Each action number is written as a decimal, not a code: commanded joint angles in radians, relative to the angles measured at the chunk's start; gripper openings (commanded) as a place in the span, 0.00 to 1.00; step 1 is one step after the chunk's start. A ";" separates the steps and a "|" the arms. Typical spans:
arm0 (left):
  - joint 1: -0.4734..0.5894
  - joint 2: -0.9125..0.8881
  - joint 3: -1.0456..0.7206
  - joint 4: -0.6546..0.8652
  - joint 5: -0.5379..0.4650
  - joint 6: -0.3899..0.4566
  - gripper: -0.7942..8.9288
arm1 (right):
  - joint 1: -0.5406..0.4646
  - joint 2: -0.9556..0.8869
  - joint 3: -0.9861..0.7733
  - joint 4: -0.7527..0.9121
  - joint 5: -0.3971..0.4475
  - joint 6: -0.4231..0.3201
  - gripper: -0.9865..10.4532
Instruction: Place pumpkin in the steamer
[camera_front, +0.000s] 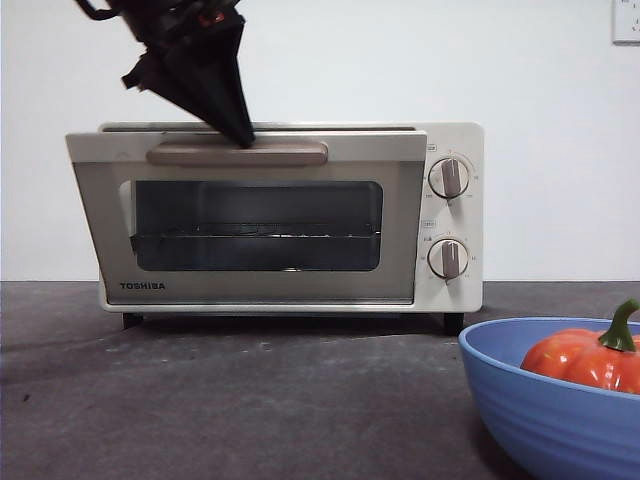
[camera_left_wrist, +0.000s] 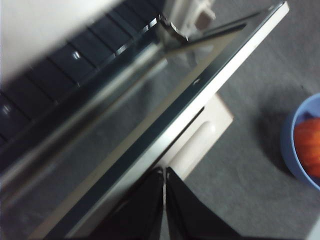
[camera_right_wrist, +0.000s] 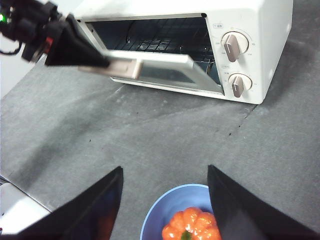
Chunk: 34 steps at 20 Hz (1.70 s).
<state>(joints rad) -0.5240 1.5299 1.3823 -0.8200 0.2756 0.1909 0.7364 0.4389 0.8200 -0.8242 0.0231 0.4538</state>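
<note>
Front view shows the steamer standing on the table, its door tipped partly open at the top. The left tool comes down from above with its tip on the door handle, jaws pressed together with no gap that I can see; whether they pinch the handle or just bear on it is hard to tell. The pumpkin sits in a blue bowl at about 4 o'clock from the steamer in this view, nearer the camera, stem up.

From the right wrist camera, the right tool hangs wide open just above the bowl, with the pumpkin between and below its jaws. The steamer's mouth lies beyond, well apart across bare table, with the wire rack showing inside and nothing on it. The other arm's tool is at the door edge.

By my reading the right arm is much the nearer to the pumpkin, so the grasp falls to it: a drop down, then a carry to the rack once the door is fully down
</note>
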 joint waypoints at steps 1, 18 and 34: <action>0.006 -0.002 -0.080 0.055 -0.055 -0.035 0.10 | 0.006 0.002 0.008 0.013 0.003 0.009 0.31; -0.032 -0.209 -0.550 0.418 -0.074 -0.219 0.10 | 0.006 0.002 0.008 0.016 0.004 0.006 0.31; -0.102 -0.225 -0.610 0.391 -0.072 -0.238 0.10 | 0.006 0.003 0.008 0.015 -0.002 0.016 0.31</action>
<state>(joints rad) -0.6182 1.3018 0.7601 -0.4358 0.2050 -0.0441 0.7364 0.4389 0.8200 -0.8211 0.0208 0.4561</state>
